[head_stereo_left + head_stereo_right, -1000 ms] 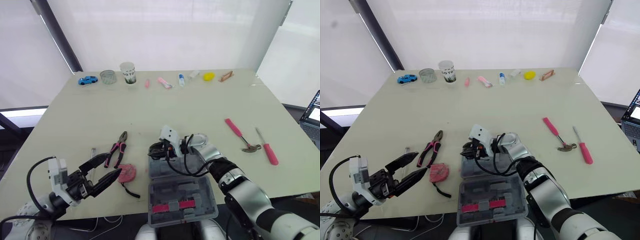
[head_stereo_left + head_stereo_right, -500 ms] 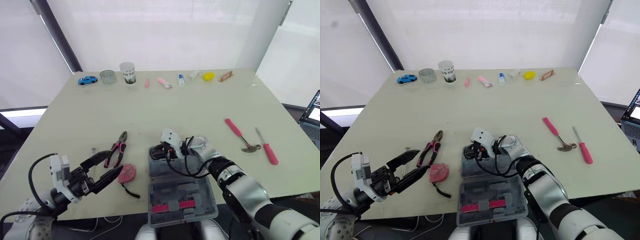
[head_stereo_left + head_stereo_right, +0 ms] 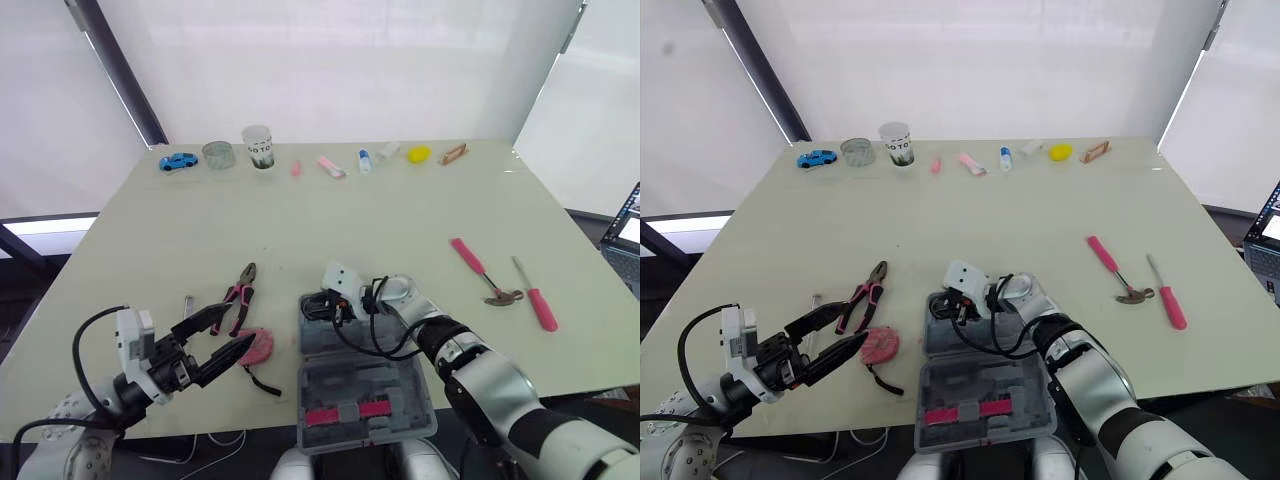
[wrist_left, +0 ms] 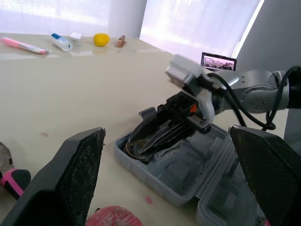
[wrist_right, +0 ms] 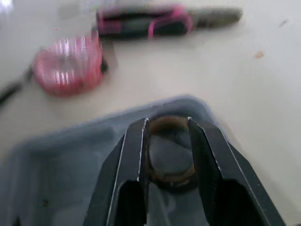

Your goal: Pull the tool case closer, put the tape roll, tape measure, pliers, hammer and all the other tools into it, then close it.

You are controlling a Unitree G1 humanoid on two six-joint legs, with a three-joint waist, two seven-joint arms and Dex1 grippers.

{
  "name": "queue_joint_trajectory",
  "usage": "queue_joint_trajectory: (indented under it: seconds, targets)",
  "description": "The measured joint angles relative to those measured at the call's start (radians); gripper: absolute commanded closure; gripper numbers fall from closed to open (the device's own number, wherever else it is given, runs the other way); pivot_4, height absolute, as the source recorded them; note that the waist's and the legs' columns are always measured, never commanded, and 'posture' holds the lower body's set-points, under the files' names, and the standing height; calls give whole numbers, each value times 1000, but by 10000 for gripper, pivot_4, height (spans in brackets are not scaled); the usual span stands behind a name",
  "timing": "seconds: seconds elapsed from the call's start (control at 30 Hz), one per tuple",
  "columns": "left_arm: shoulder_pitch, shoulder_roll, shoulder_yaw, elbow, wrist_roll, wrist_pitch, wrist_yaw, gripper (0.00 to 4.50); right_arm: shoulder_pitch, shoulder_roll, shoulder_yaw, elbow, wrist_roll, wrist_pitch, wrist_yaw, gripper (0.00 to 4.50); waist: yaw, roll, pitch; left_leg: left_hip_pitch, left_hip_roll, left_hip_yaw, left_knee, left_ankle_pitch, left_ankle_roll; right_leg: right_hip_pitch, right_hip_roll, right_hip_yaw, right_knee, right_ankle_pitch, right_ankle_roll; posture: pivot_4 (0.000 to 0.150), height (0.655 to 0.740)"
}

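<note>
The grey tool case [image 3: 360,385] lies open at the table's front edge. My right gripper [image 3: 320,308] reaches into its far left corner, shut on the brown tape roll [image 5: 170,162], which rests low inside the case [image 5: 56,155]. My left gripper [image 3: 238,328] hovers open just left of the pink tape measure [image 3: 258,345]. The pink-handled pliers [image 3: 236,296] lie beyond it. Over on the right lie the pink hammer [image 3: 480,270] and a pink screwdriver [image 3: 535,298].
A thin metal tool [image 3: 187,303] lies left of the pliers. Along the far edge stand a blue toy car [image 3: 178,160], a paper cup [image 3: 258,146] and several small items. A laptop corner [image 3: 630,225] shows beyond the right edge.
My left gripper has moved right, closer to the tape measure. My right gripper has sunk a little lower into the case corner with the tape roll.
</note>
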Motion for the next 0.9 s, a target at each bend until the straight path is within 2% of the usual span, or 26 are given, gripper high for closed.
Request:
queue_joint_trajectory:
  seconds: [0.07, 0.2, 0.4, 0.5, 0.53, 0.63, 0.67, 0.8, 0.9]
  targets:
    - [1, -7, -8, 1, 14, -9, 14, 0, 53, -12, -36, -102, 59, 0, 31, 31481, 1, 0, 0, 0, 0, -1, 0, 0, 0, 0, 0, -1, 0, 0, 0, 1500, 7400]
    - [18, -17, -27, 4, 58, -15, 58, 0, 233, -93, -69, -441, 178, 114, 85, 31481, 6, 0, 0, 0, 1, -3, 0, 0, 0, 0, 0, -2, 0, 0, 0, 1500, 7400]
    - [70, -19, -27, 9, 96, -10, 105, 0, 486, -294, -132, -779, 262, 296, 75, 31481, 23, 0, 0, 0, -2, -1, 0, 0, 0, 0, 0, -1, -1, 0, 0, 1500, 7400]
    - [97, -20, -26, 12, 102, -10, 118, 0, 581, -366, -190, -892, 305, 331, 50, 23122, 24, 0, 0, 1, -2, 0, 1, 0, 0, 0, 2, 0, -1, -1, 0, 1500, 7400]
    - [110, -21, -24, 12, 104, -11, 123, 0, 630, -395, -217, -940, 323, 337, 43, 16271, 26, 0, 0, 1, -2, 0, 0, 0, 0, 0, 2, 0, -1, -1, 0, 1500, 7400]
    - [158, -23, 10, 15, 106, -12, 134, 0, 790, -472, -310, -1016, 369, 343, 27, 916, 29, -1, 0, 0, -2, 1, 1, 0, 0, 0, 2, 1, -2, -1, 0, 1500, 7400]
    - [161, -23, 13, 15, 106, -12, 134, 0, 800, -477, -317, -1017, 371, 343, 27, 916, 29, 0, 0, 0, -2, 1, 1, 0, 1, 0, 2, 1, -2, -1, 0, 1500, 7400]
    - [246, -33, 54, 37, 106, -30, 131, 0, 1028, -560, -473, -1035, 424, 314, 33, 916, 30, -1, -1, 1, -3, 2, 1, 0, 1, 1, 2, 2, -2, -3, -2, 1500, 7400]
    - [283, -39, 66, 65, 107, -35, 126, 0, 1119, -589, -560, -1026, 451, 294, 38, 916, 26, -1, -1, 2, -2, 3, 1, 0, 1, 1, 3, 4, -2, -6, 1, 1500, 7400]
